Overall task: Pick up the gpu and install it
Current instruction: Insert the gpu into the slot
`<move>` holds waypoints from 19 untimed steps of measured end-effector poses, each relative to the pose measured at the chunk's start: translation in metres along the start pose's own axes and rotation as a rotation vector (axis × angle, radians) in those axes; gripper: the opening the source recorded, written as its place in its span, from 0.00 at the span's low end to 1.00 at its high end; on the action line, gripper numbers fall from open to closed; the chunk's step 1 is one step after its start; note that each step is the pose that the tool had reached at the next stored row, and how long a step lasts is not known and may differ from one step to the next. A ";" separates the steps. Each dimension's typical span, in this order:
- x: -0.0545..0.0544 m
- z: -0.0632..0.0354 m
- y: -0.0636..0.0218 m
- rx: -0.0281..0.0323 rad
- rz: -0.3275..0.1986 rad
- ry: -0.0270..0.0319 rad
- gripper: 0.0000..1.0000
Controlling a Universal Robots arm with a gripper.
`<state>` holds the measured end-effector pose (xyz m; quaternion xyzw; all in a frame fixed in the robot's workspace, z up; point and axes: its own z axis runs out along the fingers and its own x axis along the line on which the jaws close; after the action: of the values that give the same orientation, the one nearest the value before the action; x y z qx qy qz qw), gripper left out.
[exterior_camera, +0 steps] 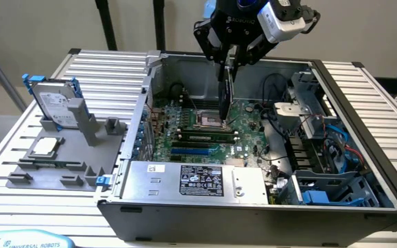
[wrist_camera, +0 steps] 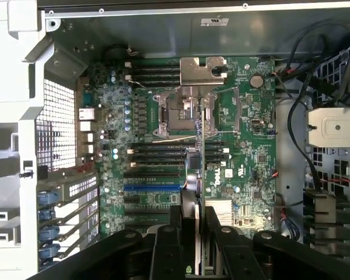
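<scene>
My gripper (exterior_camera: 227, 63) hangs over the open computer case (exterior_camera: 364, 129), shut on the top edge of the gpu (exterior_camera: 224, 101). The gpu is a thin dark card that hangs on edge, its lower end just above the motherboard (exterior_camera: 184, 116) near the CPU socket (exterior_camera: 209, 120). In the wrist view the gpu (wrist_camera: 198, 169) appears edge-on between my fingers (wrist_camera: 174, 224), over the middle of the motherboard (wrist_camera: 245, 157). A blue expansion slot (wrist_camera: 151, 188) lies to one side of the card, and the card is apart from it.
A grey fixture (exterior_camera: 54, 165) on the exterior view's left holds a silver hard drive in a blue frame (exterior_camera: 54, 103) and a small square CPU chip (exterior_camera: 45, 147). The power supply (exterior_camera: 198, 181) fills the case's front. Cables (exterior_camera: 322, 134) and a drive cage (exterior_camera: 330, 191) crowd its right side.
</scene>
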<state>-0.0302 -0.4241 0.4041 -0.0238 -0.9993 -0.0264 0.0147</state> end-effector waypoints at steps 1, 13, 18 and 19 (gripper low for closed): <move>0.000 0.0000 0.0000 -0.0001 0.000 0.0000 0.26; 0.000 0.0017 0.0003 0.0036 -0.091 0.0045 0.26; 0.000 0.0049 0.0002 0.0051 -0.181 0.0090 0.26; 0.000 0.0057 0.0001 0.0052 -0.199 0.0098 0.26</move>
<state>-0.0302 -0.4236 0.3985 0.0757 -0.9967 -0.0253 0.0169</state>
